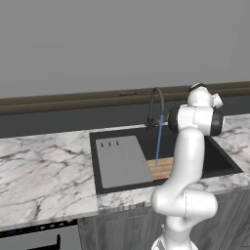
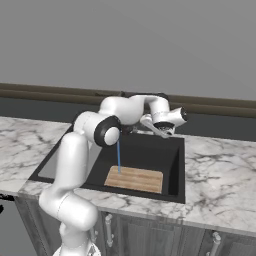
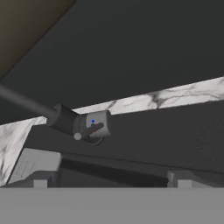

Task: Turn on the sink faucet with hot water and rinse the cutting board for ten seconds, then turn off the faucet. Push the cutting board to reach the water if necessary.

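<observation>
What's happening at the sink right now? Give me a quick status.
Gripper open, hovering by the sink faucet, holding nothing. Water running onto the cutting board in the sink. Grey slab beside the board, not blocking.

My two base cameras look forward and down from behind me, left and right, both covering the sink [image 1: 215, 156] and counter [image 1: 44, 176]. My hand camera sits close, facing the faucet [image 3: 83, 124] base, rolled.
</observation>
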### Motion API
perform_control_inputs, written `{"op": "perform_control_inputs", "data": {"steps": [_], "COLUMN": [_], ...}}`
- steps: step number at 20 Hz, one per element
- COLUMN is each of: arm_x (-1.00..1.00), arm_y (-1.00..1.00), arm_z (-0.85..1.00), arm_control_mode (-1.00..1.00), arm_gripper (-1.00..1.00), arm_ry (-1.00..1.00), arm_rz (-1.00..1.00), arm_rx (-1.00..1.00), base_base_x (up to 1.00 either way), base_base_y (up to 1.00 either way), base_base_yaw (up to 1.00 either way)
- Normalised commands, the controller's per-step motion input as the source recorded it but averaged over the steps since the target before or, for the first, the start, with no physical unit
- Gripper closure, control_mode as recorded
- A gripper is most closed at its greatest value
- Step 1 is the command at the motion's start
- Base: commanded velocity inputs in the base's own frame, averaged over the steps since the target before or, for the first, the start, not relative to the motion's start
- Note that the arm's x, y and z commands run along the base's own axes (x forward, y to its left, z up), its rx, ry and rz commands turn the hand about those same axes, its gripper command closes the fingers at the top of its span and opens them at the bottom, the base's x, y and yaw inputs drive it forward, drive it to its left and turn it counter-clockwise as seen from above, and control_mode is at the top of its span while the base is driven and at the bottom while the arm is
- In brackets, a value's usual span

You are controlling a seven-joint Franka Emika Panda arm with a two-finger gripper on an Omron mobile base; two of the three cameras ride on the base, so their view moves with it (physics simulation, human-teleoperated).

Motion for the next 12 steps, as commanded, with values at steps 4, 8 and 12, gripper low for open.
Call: {"op": "perform_control_inputs", "data": {"steps": [4,8,12], "arm_x": [0.16,0.04,0.12], "arm_y": [0.0,0.0,0.0], "arm_z": [0.0,0.0,0.0], "arm_control_mode": [-1.0,-1.0,-1.0], "arm_gripper": [-1.0,-1.0,-1.0], "arm_ry": [0.0,0.0,0.0], "arm_rz": [0.03,0.02,0.01], "arm_rx": [0.0,0.0,0.0], "base_base_x": [0.0,0.0,0.0], "base_base_y": [0.0,0.0,0.0], "base_base_yaw": [0.0,0.0,0.0]}}
